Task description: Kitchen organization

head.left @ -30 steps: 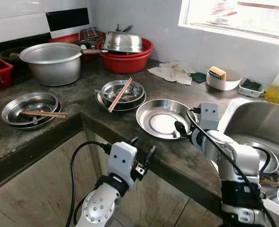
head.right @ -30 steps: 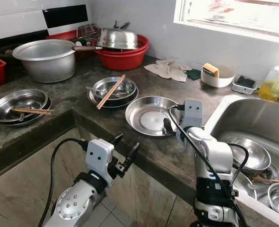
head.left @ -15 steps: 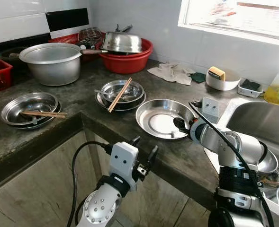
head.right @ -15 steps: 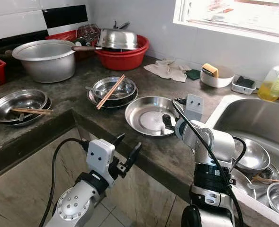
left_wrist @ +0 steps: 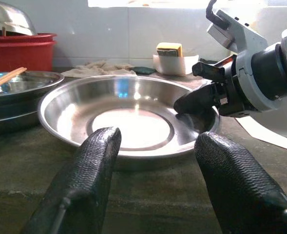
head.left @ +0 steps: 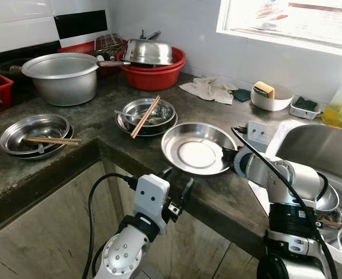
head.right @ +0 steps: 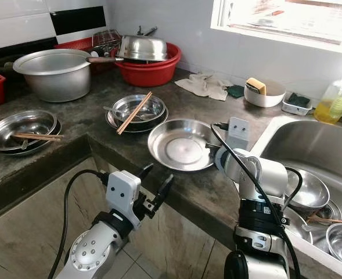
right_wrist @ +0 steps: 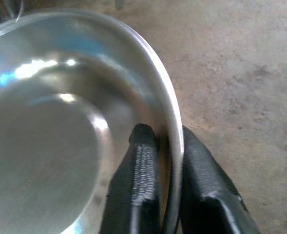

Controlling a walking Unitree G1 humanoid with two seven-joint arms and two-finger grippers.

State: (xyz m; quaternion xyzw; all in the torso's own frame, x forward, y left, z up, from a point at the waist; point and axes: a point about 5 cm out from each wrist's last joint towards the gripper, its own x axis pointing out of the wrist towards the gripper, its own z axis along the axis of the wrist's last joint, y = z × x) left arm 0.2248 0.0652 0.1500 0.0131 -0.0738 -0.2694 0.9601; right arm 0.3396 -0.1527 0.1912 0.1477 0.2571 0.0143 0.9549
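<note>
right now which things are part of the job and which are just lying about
In the job:
right hand, shut on the rim of the empty steel plate
sink holding other steel dishes

Lying about:
bowls with chopsticks
big pot
red basin
cloth
sponge
soap bottle
left hand, open, idle

A home kitchen: a dark stone counter runs under white wall tiles to a steel sink below a window. Steel dishes, a large pot and a red basin crowd it; what looks like dish soap stands at the sink's far corner.
</note>
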